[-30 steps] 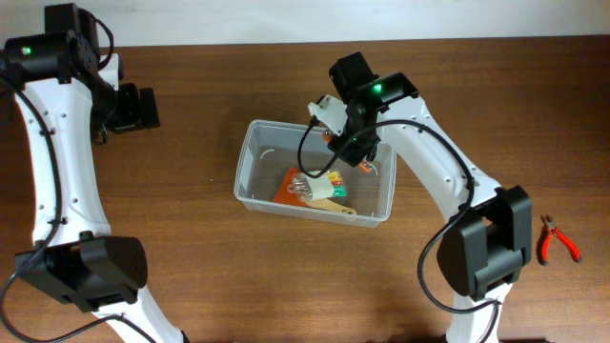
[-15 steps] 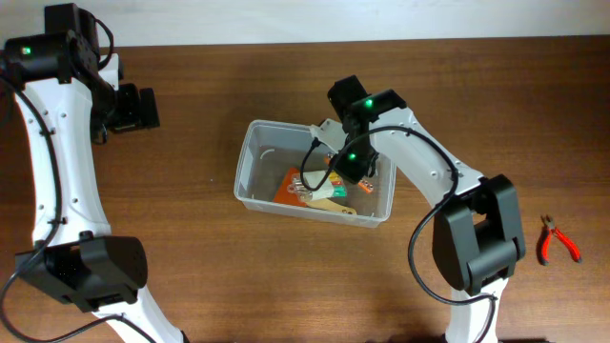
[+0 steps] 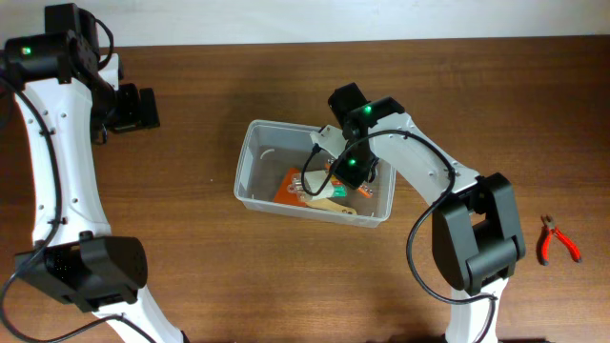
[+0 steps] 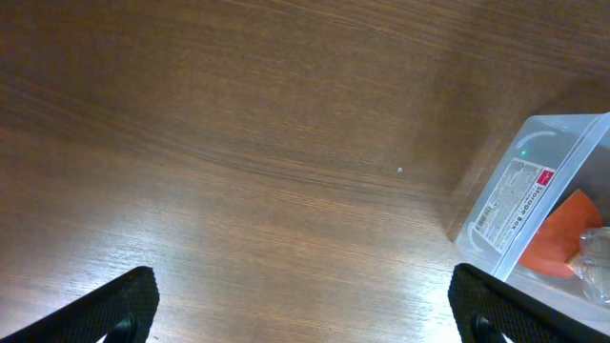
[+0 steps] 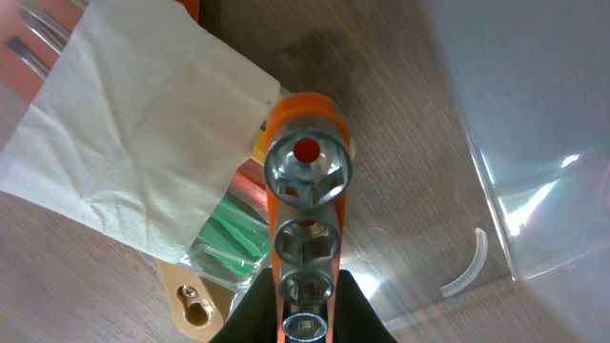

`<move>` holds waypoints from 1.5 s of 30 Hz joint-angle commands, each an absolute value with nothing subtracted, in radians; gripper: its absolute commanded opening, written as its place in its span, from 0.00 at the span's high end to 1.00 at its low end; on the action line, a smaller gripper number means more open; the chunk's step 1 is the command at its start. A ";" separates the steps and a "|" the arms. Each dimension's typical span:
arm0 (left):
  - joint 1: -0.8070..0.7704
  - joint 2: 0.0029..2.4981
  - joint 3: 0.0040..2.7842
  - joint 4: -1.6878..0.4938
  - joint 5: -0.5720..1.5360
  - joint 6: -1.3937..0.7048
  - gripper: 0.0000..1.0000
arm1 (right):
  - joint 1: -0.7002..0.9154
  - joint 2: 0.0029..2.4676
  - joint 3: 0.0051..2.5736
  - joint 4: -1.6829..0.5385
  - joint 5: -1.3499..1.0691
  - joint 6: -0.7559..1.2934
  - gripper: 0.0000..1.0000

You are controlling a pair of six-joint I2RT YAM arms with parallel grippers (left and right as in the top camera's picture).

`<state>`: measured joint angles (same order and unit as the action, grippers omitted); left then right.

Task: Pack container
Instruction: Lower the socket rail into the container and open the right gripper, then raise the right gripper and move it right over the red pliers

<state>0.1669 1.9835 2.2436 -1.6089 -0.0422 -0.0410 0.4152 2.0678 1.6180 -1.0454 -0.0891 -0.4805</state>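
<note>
Orange socket rail (image 5: 307,181) clamped in right fingers (image 5: 250,319), left fingers (image 4: 119,303) wide apart

Left arm (image 3: 52,162): runs up the left edge, folded at the far corner, wrist turned inward. Left gripper (image 3: 135,107): fingers (image 4: 124,305) spread wide, nothing between them. Right arm (image 3: 431,173): arcs from its near base toward centre, wrist pitched down. Right gripper (image 3: 348,170): fingers (image 5: 250,307) pinched on an orange socket holder (image 5: 307,162), pointing steeply down
</note>
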 commanded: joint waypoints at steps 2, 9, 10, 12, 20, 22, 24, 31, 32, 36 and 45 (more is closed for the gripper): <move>0.173 1.979 2.253 -1.610 -0.049 -0.029 0.01 | 0.421 2.070 1.613 -1.042 -0.105 -0.490 0.74; 0.173 1.979 2.253 -1.610 -0.049 -0.029 0.01 | 0.421 2.070 1.613 -1.042 -0.105 -0.490 0.63; 0.173 1.979 2.253 -1.610 -0.049 -0.029 0.01 | 0.421 2.070 1.613 -1.042 -0.105 -0.490 0.61; 0.173 1.979 2.253 -1.610 -0.049 -0.029 0.01 | 0.422 2.070 1.614 -1.043 -0.105 -0.489 0.55; 0.173 1.979 2.253 -1.610 -0.049 -0.029 0.01 | 0.421 2.069 1.750 -1.124 -0.105 -0.329 0.20; 0.173 1.979 2.253 -1.610 -0.049 -0.029 0.01 | 0.421 2.069 1.832 -1.192 -0.105 -0.319 0.09; 0.173 1.979 2.253 -1.610 -0.049 -0.029 0.01 | 0.421 2.069 1.915 -1.267 -0.101 -0.320 0.01; 0.173 1.979 2.253 -1.610 -0.049 -0.029 0.01 | 0.384 2.069 2.237 -1.631 0.023 -0.320 0.01; 0.173 1.979 2.253 -1.610 -0.049 -0.029 0.01 | 0.370 2.069 2.278 -1.690 0.047 -0.320 0.01; 0.173 1.979 2.253 -1.610 -0.049 -0.029 0.01 | 0.286 2.019 2.312 -1.699 0.105 -0.161 0.01; 0.173 1.979 2.253 -1.610 -0.049 -0.029 0.01 | -0.049 1.848 2.264 -1.699 -0.027 0.063 0.01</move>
